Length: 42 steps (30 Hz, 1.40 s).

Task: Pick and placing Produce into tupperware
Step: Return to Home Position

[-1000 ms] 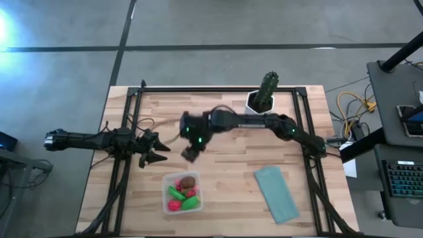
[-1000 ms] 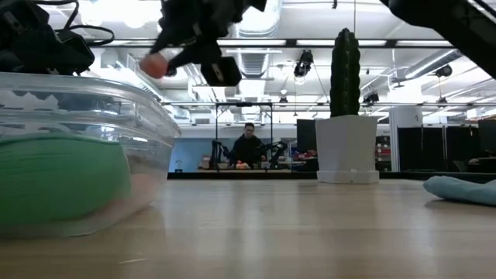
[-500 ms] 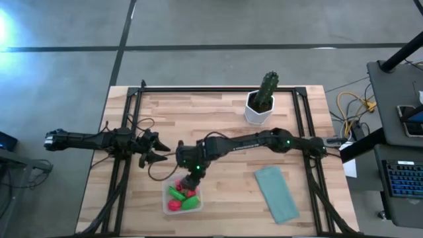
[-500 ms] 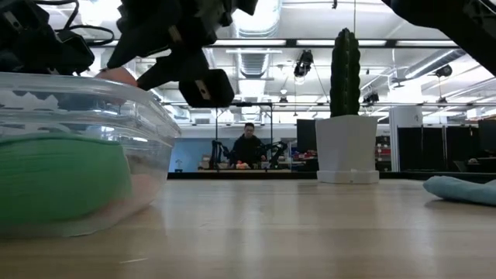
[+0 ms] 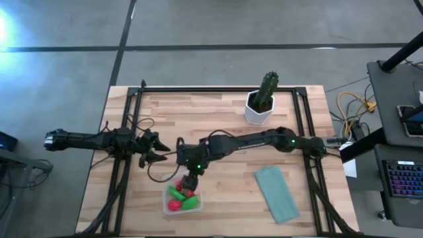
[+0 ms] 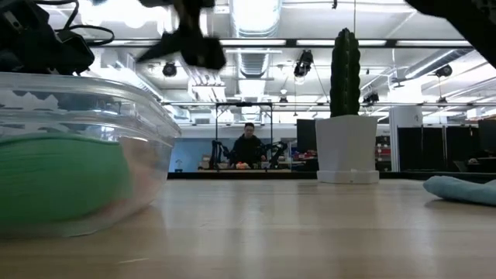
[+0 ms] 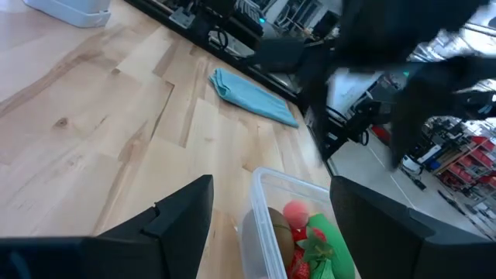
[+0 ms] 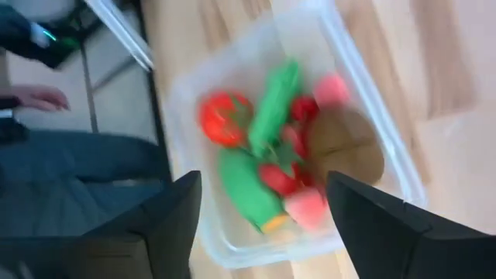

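The clear tupperware (image 5: 182, 196) stands near the table's front, left of the middle, and holds the produce (image 8: 271, 116): green pieces, a red round one (image 8: 225, 120), pink bits (image 8: 310, 208) and a brown round (image 8: 345, 143). My right gripper (image 5: 190, 178) hangs open just above the tupperware's far rim with nothing between its fingers (image 8: 262, 180). In the low view it shows blurred, high above the tupperware's wall (image 6: 77, 155). My left gripper (image 5: 155, 151) waits open at the table's left, its fingers (image 7: 271, 182) pointing toward the tupperware (image 7: 267, 225).
A tall green cactus in a white pot (image 5: 262, 99) stands at the far edge. A teal cloth (image 5: 276, 192) lies flat at the near right. A person's hand (image 8: 35, 97) shows beyond the table's near edge. Bare wood lies between the tupperware and the cloth.
My right gripper has come toward the table's near edge and down to the tupperware's rim with a pink piece, has let go of it there, and has since risen a little. The piece no longer shows in its fingers.
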Motion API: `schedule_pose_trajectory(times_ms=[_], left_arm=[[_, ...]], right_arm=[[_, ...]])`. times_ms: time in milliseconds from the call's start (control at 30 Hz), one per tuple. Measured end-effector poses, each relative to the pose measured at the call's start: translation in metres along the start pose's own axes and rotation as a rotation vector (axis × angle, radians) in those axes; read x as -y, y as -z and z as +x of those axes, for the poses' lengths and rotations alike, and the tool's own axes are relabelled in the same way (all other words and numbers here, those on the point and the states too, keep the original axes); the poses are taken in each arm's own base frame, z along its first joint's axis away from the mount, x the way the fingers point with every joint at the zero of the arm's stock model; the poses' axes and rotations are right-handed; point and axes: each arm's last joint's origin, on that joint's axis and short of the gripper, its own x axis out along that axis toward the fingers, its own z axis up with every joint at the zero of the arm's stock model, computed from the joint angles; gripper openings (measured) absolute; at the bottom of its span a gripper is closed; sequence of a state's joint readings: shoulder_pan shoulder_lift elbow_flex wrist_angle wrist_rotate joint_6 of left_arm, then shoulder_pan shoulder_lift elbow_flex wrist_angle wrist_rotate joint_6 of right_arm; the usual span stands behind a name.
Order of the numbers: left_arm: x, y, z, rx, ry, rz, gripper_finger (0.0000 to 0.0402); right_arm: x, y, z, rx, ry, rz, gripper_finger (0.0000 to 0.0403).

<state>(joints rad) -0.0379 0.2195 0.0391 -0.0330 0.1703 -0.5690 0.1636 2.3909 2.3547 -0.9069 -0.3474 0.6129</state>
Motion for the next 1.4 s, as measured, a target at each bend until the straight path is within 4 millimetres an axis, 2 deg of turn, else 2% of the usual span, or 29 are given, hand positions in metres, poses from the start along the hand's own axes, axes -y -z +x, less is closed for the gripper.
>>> schedule_pose_trajectory(times_ms=[200,267,333,433,467,533,600,733,833,967,1067,1167,1233,1400], left_arm=[[0.0,0.0,0.0,0.0,0.0,0.0,0.0246],[0.0,0.0,0.0,0.0,0.0,0.0,0.0246],[0.0,0.0,0.0,0.0,0.0,0.0,0.0246],[0.0,0.0,0.0,0.001,0.0,0.0,0.0246],[0.0,0.0,0.0,0.001,0.0,0.0,0.0246],[0.0,0.0,0.0,0.001,0.0,0.0,0.0246],[0.0,0.0,0.0,0.0,0.0,0.0,0.0246],[0.0,0.0,0.0,0.001,0.0,0.0,0.0246],[0.0,0.0,0.0,0.001,0.0,0.0,0.0246],[0.0,0.0,0.0,0.0,0.0,0.0,0.0246],[0.0,0.0,0.0,0.001,0.0,0.0,0.0246],[0.0,0.0,0.0,0.0,0.0,0.0,0.0246],[0.0,0.0,0.0,0.001,0.0,0.0,0.0246],[0.0,0.0,0.0,0.0,-0.001,0.0,0.0246]], right_arm=[[-0.017,-0.012,-0.071,0.144,-0.061,0.016,0.0266],[-0.031,-0.01,-0.098,0.222,-0.074,-0.121,0.0265],[-0.053,0.0,-0.126,0.311,-0.034,-0.295,0.0267],[-0.072,0.025,-0.166,0.431,0.217,-0.352,0.0269],[-0.068,0.034,-0.177,0.445,0.362,-0.29,0.0269],[-0.056,0.056,-0.197,0.471,0.617,-0.034,0.0268],[-0.052,0.077,-0.211,0.478,0.752,0.109,0.0266],[-0.089,0.111,-0.215,0.497,0.66,-0.006,0.0265],[-0.097,0.111,-0.208,0.548,0.626,-0.038,0.0269],[-0.093,0.108,-0.173,0.549,0.576,0.005,0.0271],[-0.096,0.102,-0.142,0.519,0.382,-0.04,0.027],[-0.092,0.092,-0.126,0.526,0.208,-0.119,0.027],[-0.082,0.097,-0.13,0.535,0.207,-0.117,0.0272],[-0.054,0.132,-0.168,0.656,0.252,-0.06,0.0269]])
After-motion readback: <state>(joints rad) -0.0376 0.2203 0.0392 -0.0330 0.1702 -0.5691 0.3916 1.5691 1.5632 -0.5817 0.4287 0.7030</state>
